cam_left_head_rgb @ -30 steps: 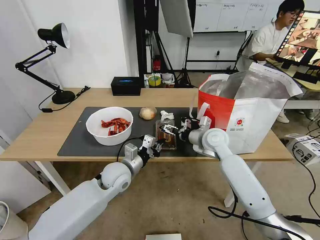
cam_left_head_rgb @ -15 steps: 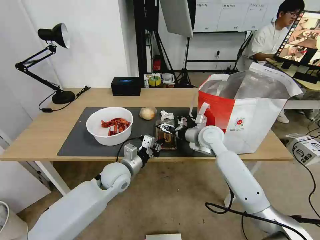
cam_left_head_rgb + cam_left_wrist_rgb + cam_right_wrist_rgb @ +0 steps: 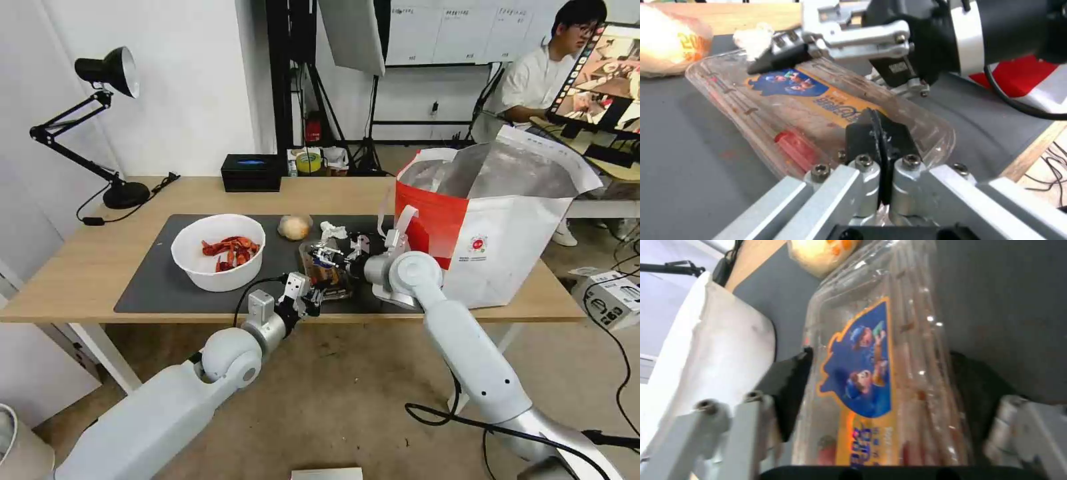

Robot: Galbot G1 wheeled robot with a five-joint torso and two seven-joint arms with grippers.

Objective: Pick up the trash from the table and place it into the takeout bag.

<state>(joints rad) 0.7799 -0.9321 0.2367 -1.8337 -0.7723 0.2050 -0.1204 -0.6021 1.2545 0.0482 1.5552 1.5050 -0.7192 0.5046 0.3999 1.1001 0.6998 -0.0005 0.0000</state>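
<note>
Tissue [image 3: 333,231] and ball [image 3: 295,227] flank gripped clamshell tray [image 3: 325,269].

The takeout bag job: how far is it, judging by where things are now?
Nothing visibly bagged. In hand: both the left gripper and right gripper grip the clear plastic clamshell tray. Left on the dark grey mat: white round bowl, beige ball, crumpled white tissue.

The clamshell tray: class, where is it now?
In the head view, the clamshell tray lies on the grey mat, between both pincers, right of the white bowl.
</note>
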